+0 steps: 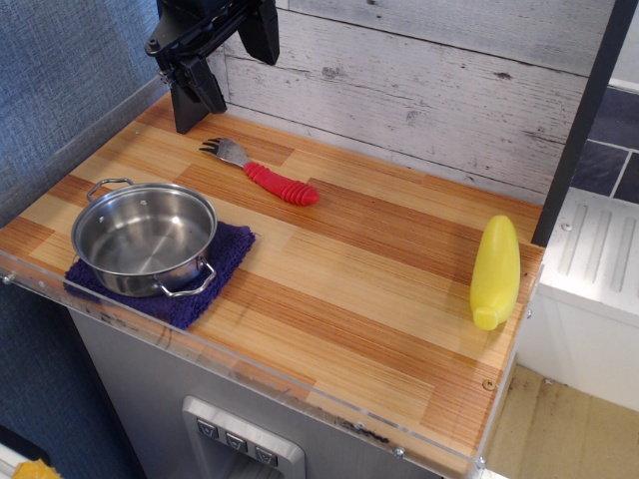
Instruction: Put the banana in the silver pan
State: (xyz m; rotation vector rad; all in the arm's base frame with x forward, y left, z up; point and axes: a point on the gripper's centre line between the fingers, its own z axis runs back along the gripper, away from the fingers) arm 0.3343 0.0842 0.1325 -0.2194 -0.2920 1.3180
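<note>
The yellow banana (496, 271) lies on the wooden tabletop at the far right, close to the right edge, its blunt end toward the front. The silver pan (145, 238) stands empty at the front left on a dark blue cloth (215, 284), with its two wire loop handles showing. My black gripper (192, 100) hangs at the back left corner, above the table near the wall, far from the banana and behind the pan. It holds nothing. Its fingers show as two separate dark shapes, and the jaws stand wide open.
A spork with a red ribbed handle (270, 177) lies at the back, between the gripper and the table's middle. A clear plastic lip (300, 399) runs along the front edge. A whitewashed plank wall (419, 90) backs the table, and a dark post (584, 120) stands at the right.
</note>
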